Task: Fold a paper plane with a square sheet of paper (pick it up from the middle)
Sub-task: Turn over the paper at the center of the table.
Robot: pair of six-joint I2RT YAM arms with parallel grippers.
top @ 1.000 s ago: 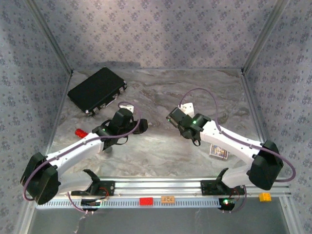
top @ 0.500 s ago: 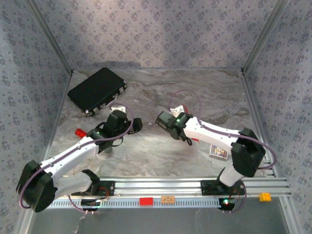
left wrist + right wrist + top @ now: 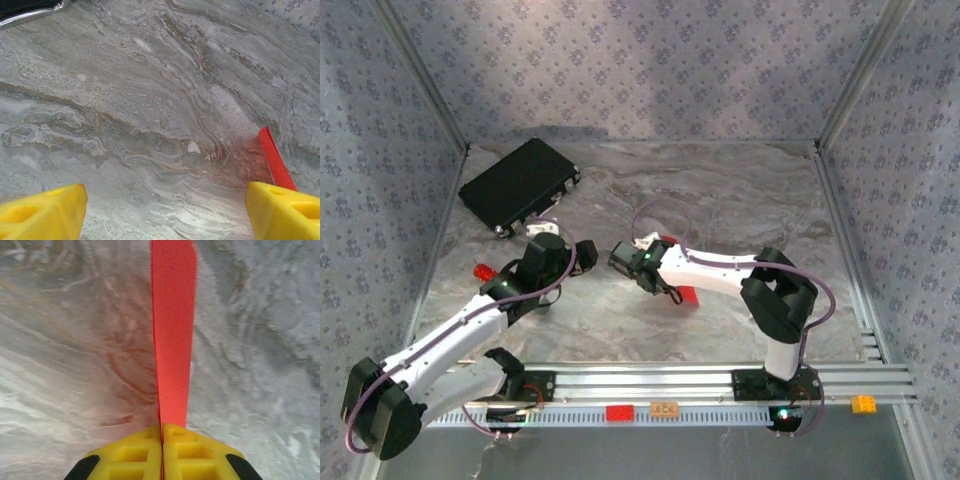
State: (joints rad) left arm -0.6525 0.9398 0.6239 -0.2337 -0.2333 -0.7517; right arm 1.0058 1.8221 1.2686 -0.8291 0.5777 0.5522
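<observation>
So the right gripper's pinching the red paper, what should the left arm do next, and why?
Probably slide the left gripper sideways toward the red paper and bring its fingers around the free edge. Its jaws stand wide open over bare table, with the paper just beside one finger, while the right gripper is shut on the paper and could use a second hold for folding.

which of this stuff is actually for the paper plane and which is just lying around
For the job:
- red paper, pinched in the shut right gripper
- left gripper, open, with the paper's edge just to its right

Just lying about:
- black case, far left of the table
- small red thing beside the left arm
- red block, brown block and yellow block along the front rail
</observation>
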